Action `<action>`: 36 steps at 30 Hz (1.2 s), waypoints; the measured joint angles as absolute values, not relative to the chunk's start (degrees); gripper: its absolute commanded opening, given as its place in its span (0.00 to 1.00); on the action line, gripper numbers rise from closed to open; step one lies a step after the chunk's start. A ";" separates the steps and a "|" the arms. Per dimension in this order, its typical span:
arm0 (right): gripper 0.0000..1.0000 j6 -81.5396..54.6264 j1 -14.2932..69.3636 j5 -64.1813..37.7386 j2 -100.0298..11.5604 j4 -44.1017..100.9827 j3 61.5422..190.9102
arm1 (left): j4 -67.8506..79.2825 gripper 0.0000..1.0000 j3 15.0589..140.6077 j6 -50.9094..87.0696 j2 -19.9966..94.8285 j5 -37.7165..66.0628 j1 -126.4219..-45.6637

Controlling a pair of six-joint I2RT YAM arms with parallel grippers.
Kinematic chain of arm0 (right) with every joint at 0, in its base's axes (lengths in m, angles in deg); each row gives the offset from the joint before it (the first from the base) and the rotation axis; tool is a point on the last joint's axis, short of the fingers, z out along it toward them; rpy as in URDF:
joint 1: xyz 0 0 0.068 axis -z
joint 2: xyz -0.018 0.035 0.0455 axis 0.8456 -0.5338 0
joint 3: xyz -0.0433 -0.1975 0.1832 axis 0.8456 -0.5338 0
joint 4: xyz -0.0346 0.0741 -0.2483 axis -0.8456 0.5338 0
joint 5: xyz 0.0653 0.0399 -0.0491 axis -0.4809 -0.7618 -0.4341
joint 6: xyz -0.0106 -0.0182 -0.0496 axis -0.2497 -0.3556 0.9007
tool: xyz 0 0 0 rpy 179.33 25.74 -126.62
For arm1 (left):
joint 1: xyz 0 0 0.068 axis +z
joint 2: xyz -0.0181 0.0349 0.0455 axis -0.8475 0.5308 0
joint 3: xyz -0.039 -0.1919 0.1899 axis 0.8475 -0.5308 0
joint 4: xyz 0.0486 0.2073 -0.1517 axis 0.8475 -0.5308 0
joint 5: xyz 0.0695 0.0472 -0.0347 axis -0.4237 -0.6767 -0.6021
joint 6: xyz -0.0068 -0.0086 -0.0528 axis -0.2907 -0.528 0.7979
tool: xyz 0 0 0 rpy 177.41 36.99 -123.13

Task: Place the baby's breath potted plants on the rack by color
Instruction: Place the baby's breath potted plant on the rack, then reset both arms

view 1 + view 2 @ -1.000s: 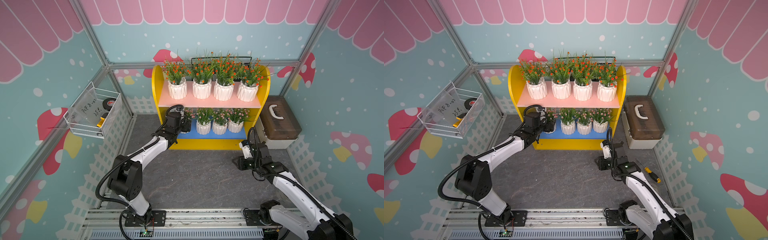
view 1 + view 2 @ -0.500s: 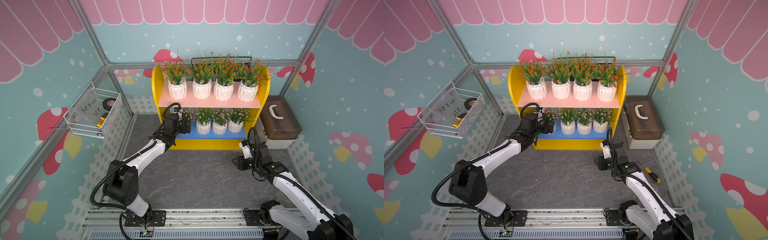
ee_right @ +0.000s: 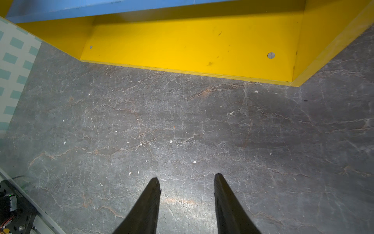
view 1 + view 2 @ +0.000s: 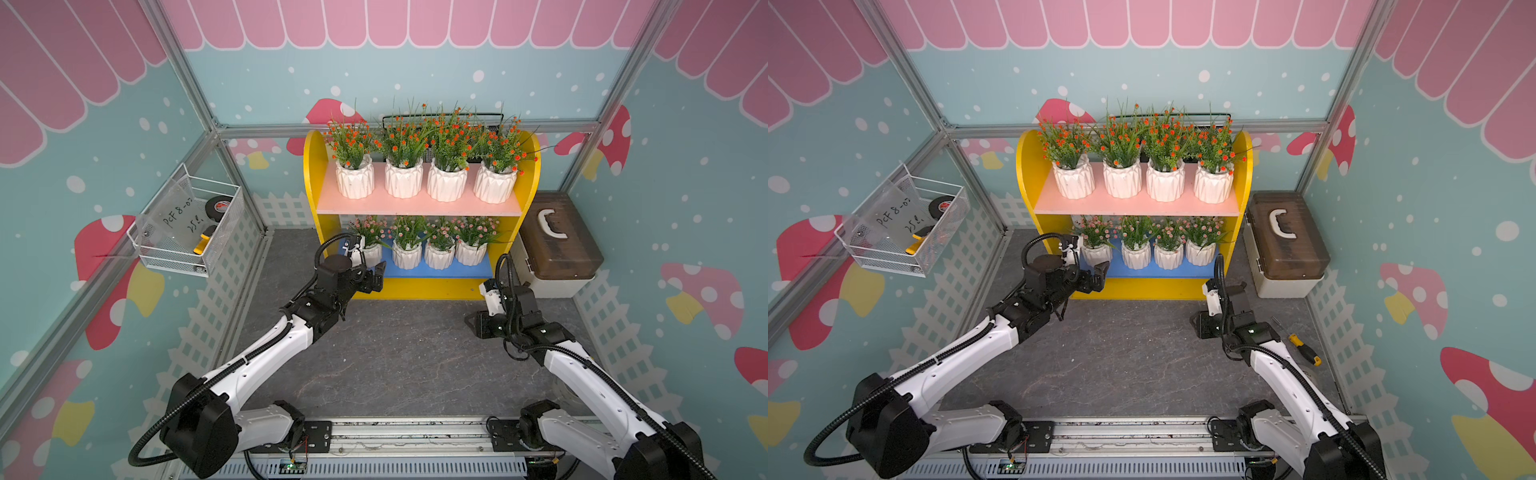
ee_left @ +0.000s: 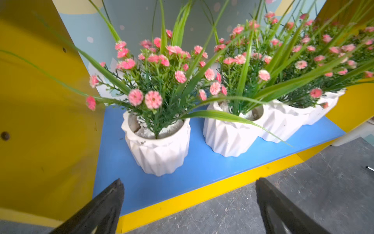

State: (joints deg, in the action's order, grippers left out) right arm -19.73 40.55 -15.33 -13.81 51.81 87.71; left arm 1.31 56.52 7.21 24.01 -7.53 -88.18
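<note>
Looking down, we see the rack [image 4: 312, 178] at twelve o'clock on the table [image 4: 395, 357], with four orange-red plants [image 4: 447, 183] in a row on its pink shelf [image 4: 415, 206] and four pink plants [image 4: 439, 257] in a row on its blue shelf [image 4: 478, 270]. We find the left tool [image 5: 189, 180] spread wide and empty at about seven o'clock of the leftmost pink plant [image 5: 158, 147], near it but not touching. The right tool [image 3: 186, 177] stands partly spread, holding nothing, over the table at five o'clock of the rack.

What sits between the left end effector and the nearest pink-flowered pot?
Nothing: in the left wrist view only bare blue shelf separates the open left end effector from that pot.
</note>
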 measured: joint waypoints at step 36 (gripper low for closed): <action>0.99 -11.54 57.31 6.39 -12.78 30.56 79.60 | 3.27 0.99 41.07 11.08 11.24 -23.92 -75.46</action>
State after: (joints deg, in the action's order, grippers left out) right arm -11.54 57.31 6.39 -12.78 30.56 79.60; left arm 3.27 41.07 11.08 11.24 -23.92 -75.46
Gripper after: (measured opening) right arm 0.993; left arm 0.994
